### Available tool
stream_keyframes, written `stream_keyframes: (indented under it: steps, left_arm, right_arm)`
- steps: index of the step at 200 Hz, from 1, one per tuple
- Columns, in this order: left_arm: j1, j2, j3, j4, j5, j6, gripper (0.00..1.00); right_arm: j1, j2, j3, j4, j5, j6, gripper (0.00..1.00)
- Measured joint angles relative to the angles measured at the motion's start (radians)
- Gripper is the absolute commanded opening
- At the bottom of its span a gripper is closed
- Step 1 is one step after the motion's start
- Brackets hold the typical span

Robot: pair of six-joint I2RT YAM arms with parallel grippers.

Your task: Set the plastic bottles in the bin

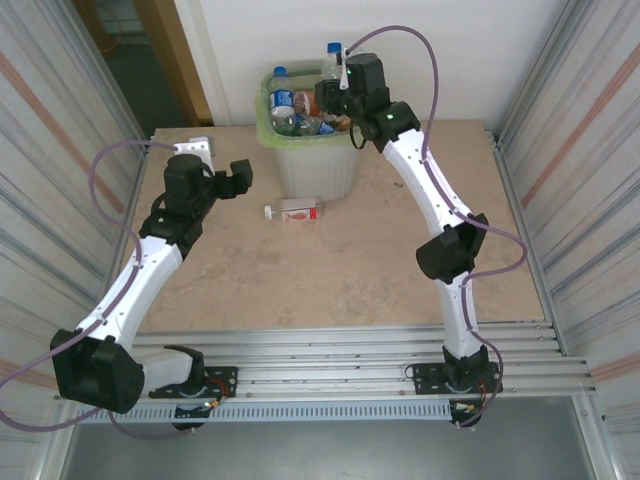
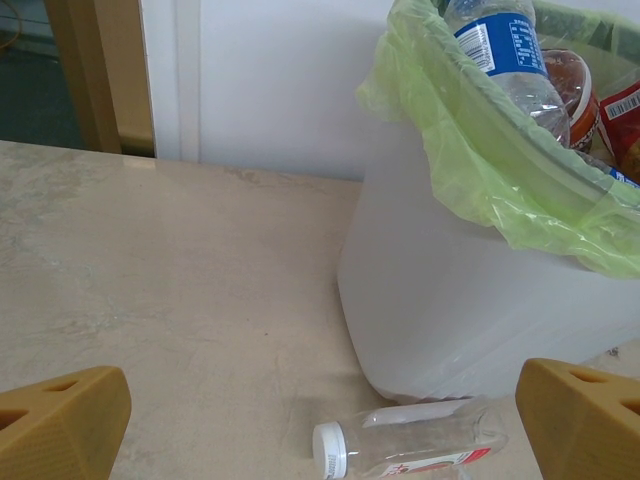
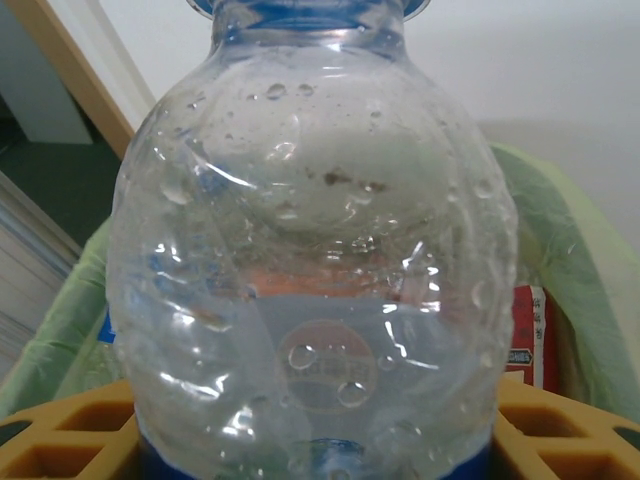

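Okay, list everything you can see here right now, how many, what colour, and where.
Bin: one, translucent white, green liner, far middle of table.
Binned bottles: several, clear, blue and red labels, piled to the rim.
Loose bottle: one, clear, white cap, red label, lying in front of bin.
Held bottle: one, clear, blue cap, above bin.
Table: one, beige.
Left end effector: one, yellow fingers, open, facing loose bottle.
Right end effector: one, yellow fingers, gripping held bottle.
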Motion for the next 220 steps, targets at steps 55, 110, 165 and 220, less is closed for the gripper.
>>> stream_keyframes:
  steps: [55,110,165,220]
  left_arm:
    - [0.0,0.007,0.0,0.0,0.004,-0.006,0.99]
    - [0.0,0.015,0.0,0.0,0.005,-0.013,0.99]
    - [0.0,0.016,0.0,0.0,0.005,-0.018,0.99]
    - [0.0,0.027,0.0,0.0,0.03,-0.018,0.99]
  right_arm:
    - [-0.002,0.037,0.0,-0.005,0.005,-0.029,0.86]
    - [-0.002,0.037,0.0,-0.019,0.018,-0.04,0.73]
    - [0.002,0.037,0.0,-0.052,0.026,-0.049,0.57]
    - [0.016,0.036,-0.012,-0.091,0.065,-0.05,0.5]
